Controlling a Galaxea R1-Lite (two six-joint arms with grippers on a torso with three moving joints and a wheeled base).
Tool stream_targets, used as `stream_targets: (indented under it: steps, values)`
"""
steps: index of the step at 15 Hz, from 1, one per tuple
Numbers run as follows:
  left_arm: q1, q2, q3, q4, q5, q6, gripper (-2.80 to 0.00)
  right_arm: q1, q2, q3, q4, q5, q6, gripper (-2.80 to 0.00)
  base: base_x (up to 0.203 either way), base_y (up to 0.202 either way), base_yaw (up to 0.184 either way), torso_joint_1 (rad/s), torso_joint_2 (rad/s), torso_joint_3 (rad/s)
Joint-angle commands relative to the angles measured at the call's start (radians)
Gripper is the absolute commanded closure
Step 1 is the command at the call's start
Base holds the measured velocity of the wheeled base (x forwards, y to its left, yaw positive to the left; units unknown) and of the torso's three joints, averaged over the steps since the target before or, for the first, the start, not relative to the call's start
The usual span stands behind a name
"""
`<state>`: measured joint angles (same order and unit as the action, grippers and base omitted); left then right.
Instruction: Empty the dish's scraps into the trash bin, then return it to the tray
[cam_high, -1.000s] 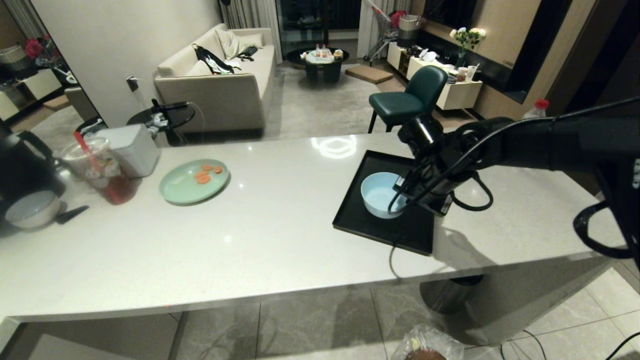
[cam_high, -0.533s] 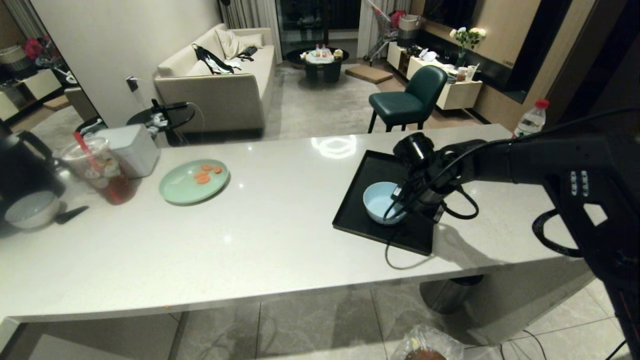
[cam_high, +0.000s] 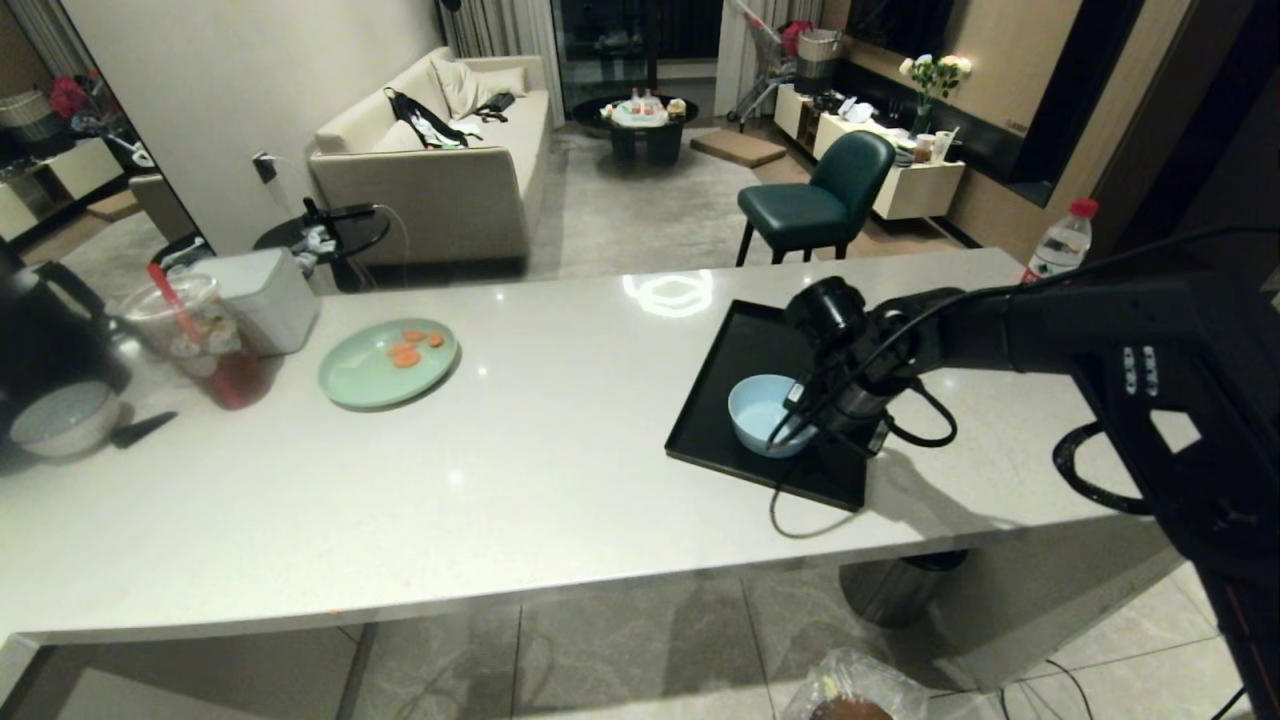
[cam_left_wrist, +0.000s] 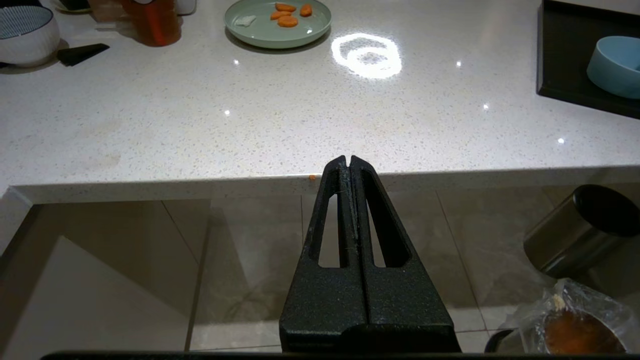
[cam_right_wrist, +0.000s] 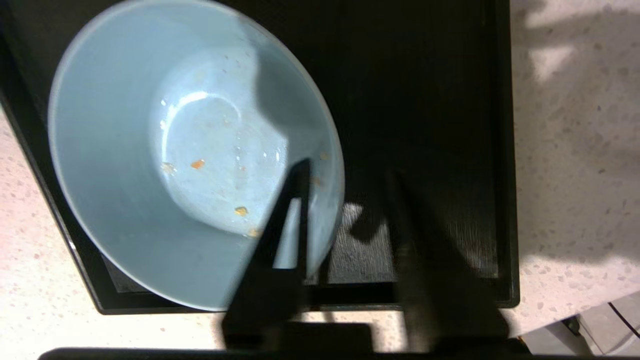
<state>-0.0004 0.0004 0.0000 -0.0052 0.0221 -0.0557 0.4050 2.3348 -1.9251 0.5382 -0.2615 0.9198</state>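
1. The long pale speckled stone bench (cam_high: 520, 470) carries everything here, with grey floor tiles below its near edge.
2. The large flat matte black rectangular tray (cam_high: 740, 350) lies toward the bench's right end, its near rim close to the near edge.
3. The right arm reaches over the tray from the right; its claw (cam_right_wrist: 345, 200) points down with its jaws parted narrowly, one finger inside the bowl's rim and one outside. It looks slack rather than clamped.
4. The left claw (cam_left_wrist: 350, 165) is held above bench height, just out past the near edge, fingers pressed together and holding nothing.
5. The wide flat mint-green plate (cam_high: 388, 362) with orange slices sits toward the far left of the bench.
6. The small round metal trash bin lined with crinkly clear plastic (cam_left_wrist: 575, 327) stands on the floor below the near edge.
7. The small smooth pale blue bowl (cam_high: 762, 412) rests on the tray near its front rim.
8. Only orange crumbs (cam_right_wrist: 197, 163) cling inside the bowl.
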Motion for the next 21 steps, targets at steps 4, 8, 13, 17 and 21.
stream_targets:
  steps: [4,8,13,17,21]
  values:
    - [0.000,0.001,0.000,0.000,0.001,-0.001,0.00,-0.001,-0.077,0.001,0.011,-0.003,0.003,-2.80,0.000,0.000,0.000,0.000,0.00,0.000]
    - [0.000,0.001,0.000,-0.001,0.001,-0.001,0.00,0.031,-0.211,0.006,0.005,-0.010,-0.102,-2.80,0.000,0.000,0.000,0.000,0.00,0.000]
    - [-0.001,0.001,0.000,-0.001,0.001,-0.001,0.00,0.122,-0.520,0.240,-0.051,-0.085,-0.377,-2.80,0.000,0.000,0.000,0.000,0.00,0.000]
    - [-0.001,0.000,0.000,-0.001,0.001,-0.001,0.00,0.191,-0.836,0.662,-0.184,-0.106,-0.511,0.00,0.000,0.000,0.000,0.000,0.00,0.000]
    - [-0.001,0.000,0.000,-0.001,0.001,-0.001,0.00,0.214,-1.124,0.998,-0.293,-0.144,-0.592,0.00,0.000,0.000,0.000,0.000,0.00,0.000]
